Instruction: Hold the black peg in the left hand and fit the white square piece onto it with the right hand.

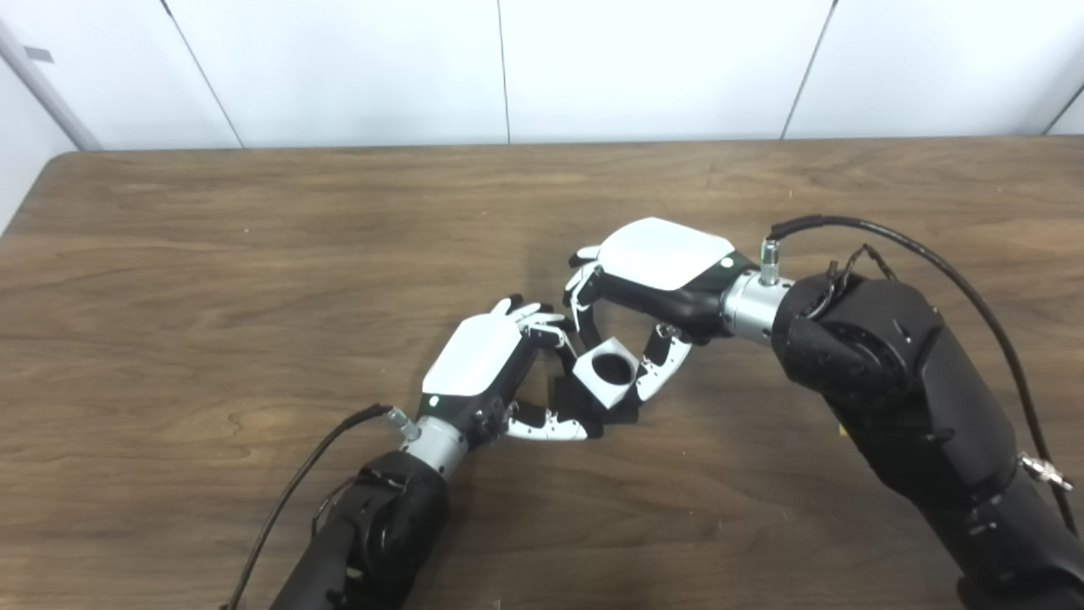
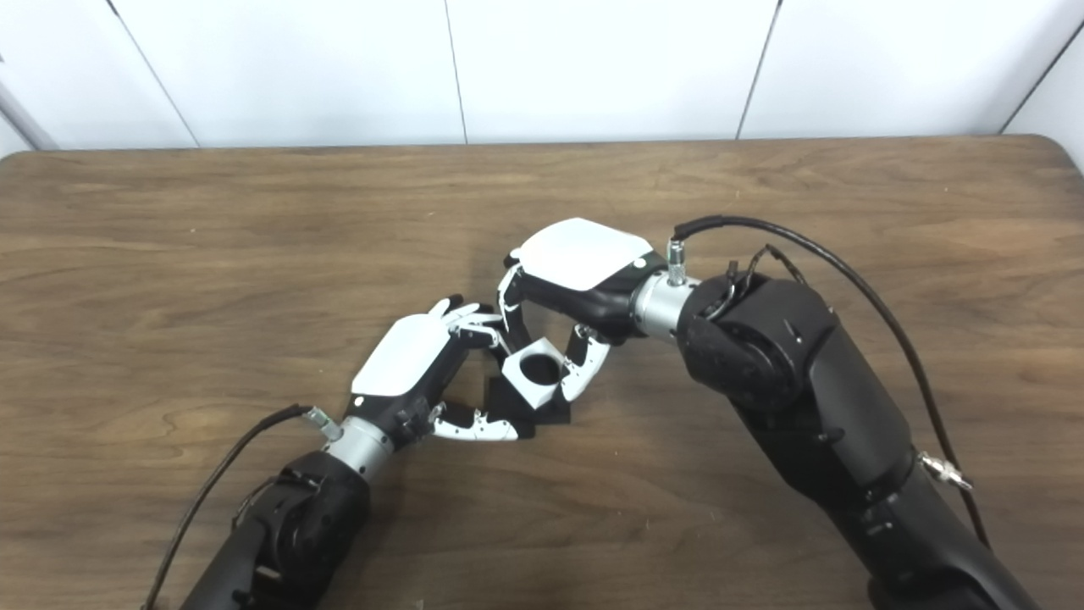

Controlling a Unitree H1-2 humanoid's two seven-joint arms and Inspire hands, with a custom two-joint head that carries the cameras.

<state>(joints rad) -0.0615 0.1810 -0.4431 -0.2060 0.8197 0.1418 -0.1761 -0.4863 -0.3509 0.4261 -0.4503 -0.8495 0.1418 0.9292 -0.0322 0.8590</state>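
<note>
Mid-table, the white square piece (image 1: pixel 596 379) with a round dark hole is held above the black peg's flat base (image 1: pixel 627 413). My right hand (image 1: pixel 656 263) reaches in from the right and is shut on the white piece, fingers on its far side and thumb on its near right side. My left hand (image 1: pixel 478 360) comes in from the lower left and is shut on the black peg, fingers behind it and thumb along its front edge. The peg's post is hidden; I cannot tell how far it sits in the hole.
The brown wooden table (image 1: pixel 212 280) stretches out on all sides of the hands. A white panelled wall (image 1: pixel 542 68) stands behind its far edge. A black cable (image 1: pixel 931 254) loops over my right forearm, and another cable (image 1: pixel 292 491) trails from my left wrist.
</note>
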